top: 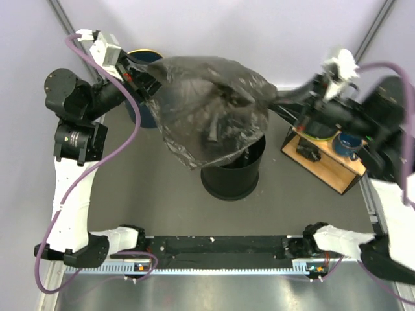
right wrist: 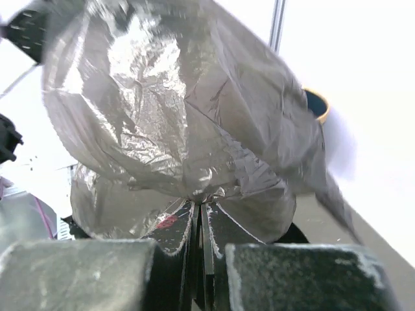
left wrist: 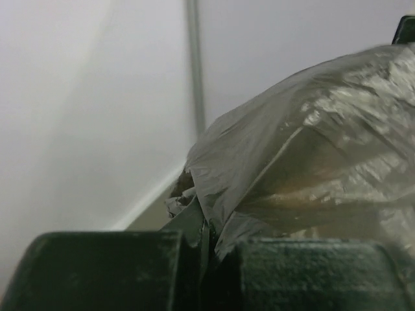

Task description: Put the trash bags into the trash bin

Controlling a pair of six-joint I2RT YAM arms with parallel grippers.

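Trash bag is held up in the air, stretched between the two arms above the middle of the surface. Film is noted as glossy, crinkled, slightly see-through and ballooned out.

Left jaws are closed on the bag's left edge. In the left wrist view a fold of film is seen pinched in the slit between the fingers. Right jaws are likewise closed, on a gathered, drawn-out corner at the bag's right end. In the right wrist view the film fans out from the closed slit.

The bag's lower part is hung over the open top of a black cylindrical container, and that container's far rim is hidden by it. Contact between them cannot be told.

Trash bin, navy with a gold rim, is set at the far left beside the left jaws, partly covered by the bag. A wooden tray with a small blue bowl is noted at the right.
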